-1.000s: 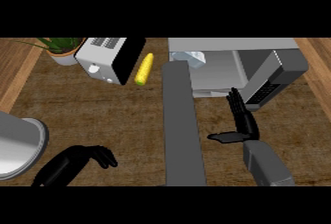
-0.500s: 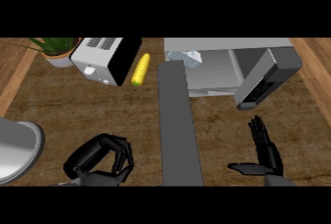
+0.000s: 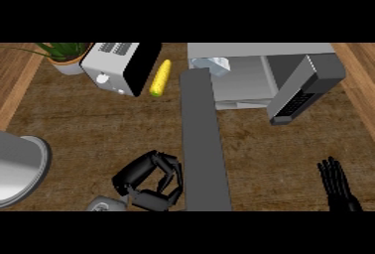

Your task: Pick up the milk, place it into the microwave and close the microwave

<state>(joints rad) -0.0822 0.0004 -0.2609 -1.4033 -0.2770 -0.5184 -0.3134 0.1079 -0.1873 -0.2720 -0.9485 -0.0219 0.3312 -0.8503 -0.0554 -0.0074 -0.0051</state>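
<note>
The left hand point(image 3: 150, 181) sits low at about 7 o'clock, just left of the long grey bar point(image 3: 203, 139) that runs up the middle of the counter point(image 3: 88, 129). Its fingers point(image 3: 139, 168) are curled into a clenched arc and nothing shows inside them.

The right hand point(image 3: 338, 186) shows at about 5 o'clock near the lower right edge, fingers straight and pointing up, released and holding nothing, apart from everything on the counter.

The milk point(image 3: 211, 64) lies at about 12 o'clock, inside the microwave point(image 3: 253, 74) at the left of its cavity, just beyond the bar's far end. The microwave door point(image 3: 300, 92) stands open, swung out toward 6 o'clock: it is the long grey bar.

At 11 o'clock stand a toaster point(image 3: 117, 67) and a potted plant point(image 3: 66, 57), with a corn cob point(image 3: 160, 78) just right of the toaster. A grey pot point(image 3: 18, 168) shows at 9 o'clock.
</note>
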